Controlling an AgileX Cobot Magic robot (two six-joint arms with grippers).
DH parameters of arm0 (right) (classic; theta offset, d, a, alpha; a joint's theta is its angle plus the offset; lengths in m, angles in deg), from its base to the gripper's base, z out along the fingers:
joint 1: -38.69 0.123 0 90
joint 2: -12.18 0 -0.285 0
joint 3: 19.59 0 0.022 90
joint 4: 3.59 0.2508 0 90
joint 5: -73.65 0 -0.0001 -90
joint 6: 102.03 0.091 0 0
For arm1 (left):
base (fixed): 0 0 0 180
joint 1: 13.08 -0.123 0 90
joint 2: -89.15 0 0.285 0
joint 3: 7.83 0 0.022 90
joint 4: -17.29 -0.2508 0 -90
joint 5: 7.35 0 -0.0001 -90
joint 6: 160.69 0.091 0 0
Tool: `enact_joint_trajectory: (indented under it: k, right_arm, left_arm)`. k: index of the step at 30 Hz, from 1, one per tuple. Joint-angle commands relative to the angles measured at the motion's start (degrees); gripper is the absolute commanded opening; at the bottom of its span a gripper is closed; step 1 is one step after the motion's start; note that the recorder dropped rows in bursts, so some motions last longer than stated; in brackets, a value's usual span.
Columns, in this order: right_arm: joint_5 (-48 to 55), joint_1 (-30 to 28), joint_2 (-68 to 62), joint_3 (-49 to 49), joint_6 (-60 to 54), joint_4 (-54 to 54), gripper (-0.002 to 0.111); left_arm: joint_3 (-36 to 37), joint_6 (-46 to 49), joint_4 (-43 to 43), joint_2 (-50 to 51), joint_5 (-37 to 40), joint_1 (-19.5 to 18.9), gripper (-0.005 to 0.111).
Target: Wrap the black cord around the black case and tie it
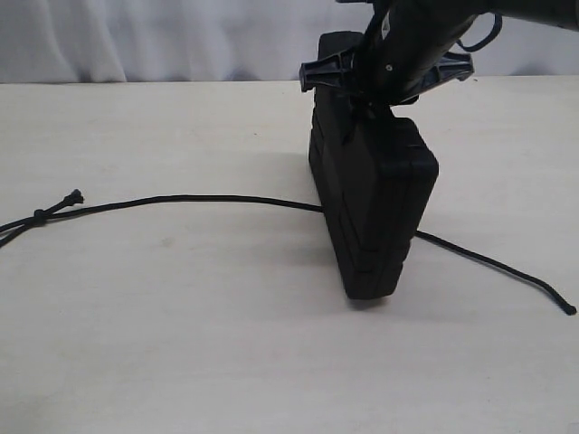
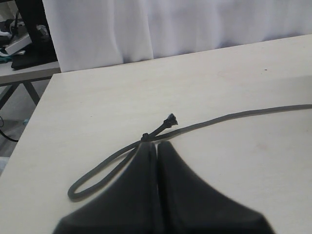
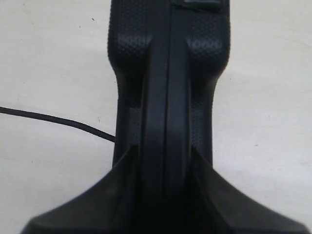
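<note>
The black case (image 1: 375, 208) stands on its narrow edge at the middle of the table, tilted slightly. My right gripper (image 1: 369, 101) comes down from above and is shut on the case's top edge; in the right wrist view the case shows past its jaws (image 3: 165, 168) on both sides. The black cord (image 1: 208, 200) lies on the table and passes behind or under the case, ending at the front right (image 1: 566, 309). Its knot (image 2: 145, 137) and frayed end (image 2: 171, 118) lie just past my left gripper (image 2: 157, 144), which is shut with nothing seen between its fingers.
A white curtain (image 1: 163, 36) hangs behind the beige table (image 1: 181, 344). The cord forms a loop (image 2: 78, 190) near the table's left edge (image 2: 29, 131). Past that edge are a table leg and some clutter (image 2: 19, 46).
</note>
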Motion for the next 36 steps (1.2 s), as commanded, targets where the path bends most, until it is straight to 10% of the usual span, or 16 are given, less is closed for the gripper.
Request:
enact_joint_trajectory:
  k: [1, 14, 26, 36]
  right_arm:
    - [2.0, -0.2, -0.6, -0.4, -2.5, 2.1, 0.004]
    - [2.1, -0.3, -0.6, -0.4, -8.6, -2.1, 0.004]
    - [3.0, -0.3, -0.6, -0.4, -9.1, -2.0, 0.004]
    - [3.2, -0.3, -0.6, -0.4, -10.1, -2.0, 0.004]
  left_arm:
    - [0.2, -0.1, -2.6, -0.2, -2.8, 0.2, 0.0]
    - [0.2, -0.8, -4.9, -0.2, -25.2, 0.2, 0.0]
    - [0.2, -25.4, 7.6, -0.2, -37.9, 0.2, 0.0]
    - [-17.0, -28.6, 0.7, 10.7, -16.8, 0.2, 0.0]
